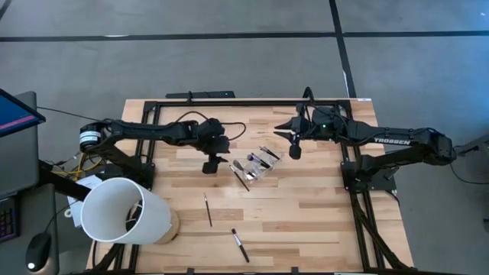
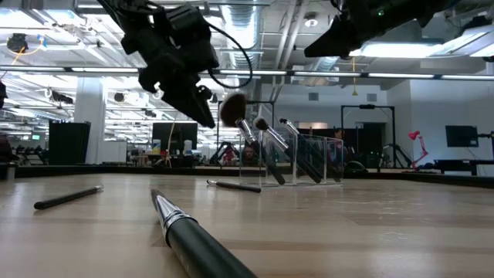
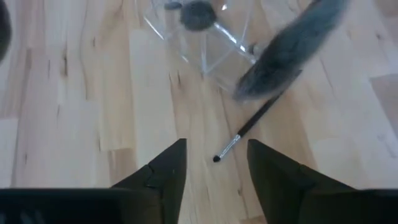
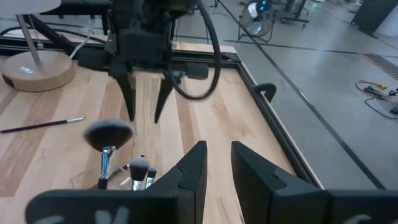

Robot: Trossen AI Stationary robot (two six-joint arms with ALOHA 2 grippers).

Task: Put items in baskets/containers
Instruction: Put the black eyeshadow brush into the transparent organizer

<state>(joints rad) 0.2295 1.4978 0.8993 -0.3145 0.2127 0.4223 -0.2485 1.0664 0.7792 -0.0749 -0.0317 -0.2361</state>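
Nearest the low camera lies a dark-handled, silver-ferruled makeup brush (image 2: 189, 232); several brushes already stand in the small clear plastic box (image 1: 263, 163); three remain loose; left gripper (image 1: 212, 164) spread and empty; right gripper (image 1: 294, 147) parted, empty.

The table (image 1: 306, 206) is pale wood with light and tan stripes, the box (image 1: 263, 163) is see-through, the brushes (image 2: 266, 150) have black fluffy tips and silver necks — and both arms are black — beside a big white tube (image 1: 122, 210).
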